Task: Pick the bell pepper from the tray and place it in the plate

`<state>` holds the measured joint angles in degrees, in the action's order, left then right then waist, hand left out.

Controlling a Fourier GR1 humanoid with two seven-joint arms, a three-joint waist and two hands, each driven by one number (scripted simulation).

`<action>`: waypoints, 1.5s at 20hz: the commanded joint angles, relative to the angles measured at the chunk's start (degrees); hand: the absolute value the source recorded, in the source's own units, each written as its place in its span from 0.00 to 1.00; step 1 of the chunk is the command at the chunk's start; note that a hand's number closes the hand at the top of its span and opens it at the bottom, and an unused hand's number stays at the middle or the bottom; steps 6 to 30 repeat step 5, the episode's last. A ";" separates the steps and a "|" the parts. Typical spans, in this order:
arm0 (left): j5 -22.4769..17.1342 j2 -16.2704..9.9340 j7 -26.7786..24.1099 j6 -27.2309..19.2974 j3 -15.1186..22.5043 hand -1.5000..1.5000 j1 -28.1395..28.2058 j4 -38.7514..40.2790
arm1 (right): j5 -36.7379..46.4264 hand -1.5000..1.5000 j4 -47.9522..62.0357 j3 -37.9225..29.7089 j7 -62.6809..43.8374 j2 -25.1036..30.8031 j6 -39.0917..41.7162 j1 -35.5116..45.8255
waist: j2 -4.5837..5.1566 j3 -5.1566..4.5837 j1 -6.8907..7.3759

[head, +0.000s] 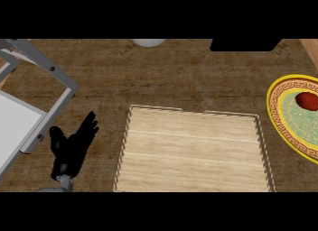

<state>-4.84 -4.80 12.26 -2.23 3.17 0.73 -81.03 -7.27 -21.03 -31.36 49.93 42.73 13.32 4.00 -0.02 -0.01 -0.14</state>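
One red bell pepper (309,100) is all there is to track, and it's already sitting on the plate (279,118) over at the 3 o'clock edge of the view, resting on the green middle toward the plate's upper part. It's well apart from the only hand showing: the left hand (72,148) is way over at roughly 8 o'clock, on the far side of the tray (195,153) from the pepper, touching nothing. That hand's fingers are straight and relaxed, pointing up toward 1 o'clock, thumb sticking out to the side. Count-wise: one pepper, one plate with a yellow patterned rim, one pale wooden tray with nothing in it at about 6 o'clock, one hand. A grey metal frame (52,85) sits around 10 o'clock, just up from the hand.
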 commanded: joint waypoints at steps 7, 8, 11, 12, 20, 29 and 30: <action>0.78 -0.27 0.55 1.04 -0.23 0.50 1.77 -2.67 | -2.89 0.00 -9.63 1.10 -1.50 -2.90 -0.01 -9.44 | -0.04 -0.03 -0.02; 0.78 -0.27 0.55 1.04 -0.23 0.50 1.77 -2.67 | -2.89 0.00 -9.63 1.10 -1.50 -2.90 -0.01 -9.44 | -0.04 -0.03 -0.02; 0.78 -0.27 0.55 1.04 -0.23 0.50 1.77 -2.67 | -2.89 0.00 -9.63 1.10 -1.50 -2.90 -0.01 -9.44 | -0.04 -0.03 -0.02; 0.78 -0.27 0.55 1.04 -0.23 0.50 1.77 -2.67 | -2.89 0.00 -9.63 1.10 -1.50 -2.90 -0.01 -9.44 | -0.04 -0.03 -0.02; 0.78 -0.27 0.55 1.04 -0.23 0.50 1.77 -2.67 | -2.89 0.00 -9.63 1.10 -1.50 -2.90 -0.01 -9.44 | -0.04 -0.03 -0.02; 0.78 -0.27 0.55 1.04 -0.23 0.50 1.77 -2.67 | -2.89 0.00 -9.63 1.10 -1.50 -2.90 -0.01 -9.44 | -0.04 -0.03 -0.02; 0.78 -0.27 0.55 1.04 -0.23 0.50 1.77 -2.67 | -2.89 0.00 -9.63 1.10 -1.50 -2.90 -0.01 -9.44 | -0.04 -0.03 -0.02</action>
